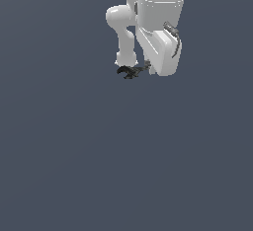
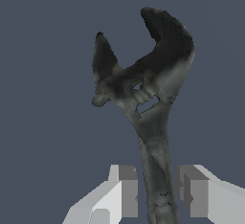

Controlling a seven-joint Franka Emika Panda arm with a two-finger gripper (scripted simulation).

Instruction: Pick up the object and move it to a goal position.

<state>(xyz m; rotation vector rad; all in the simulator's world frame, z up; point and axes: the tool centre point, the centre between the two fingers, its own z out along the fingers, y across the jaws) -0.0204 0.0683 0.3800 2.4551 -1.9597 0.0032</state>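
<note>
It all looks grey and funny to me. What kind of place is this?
Probably a computer-made test scene, not a real room: the grey floor is plain and flat, with only a smooth white robot arm and a small dark wrench between its fingers.

Wrench point(image 2: 152, 122) handle sits between the two fingers point(image 2: 125, 192) of the gripper point(image 2: 158, 194), gaps either side; head sticks out past the fingertips. In the exterior view, wrench point(image 1: 129, 71) is just below the arm point(image 1: 158, 22), towards that view's left.
</note>
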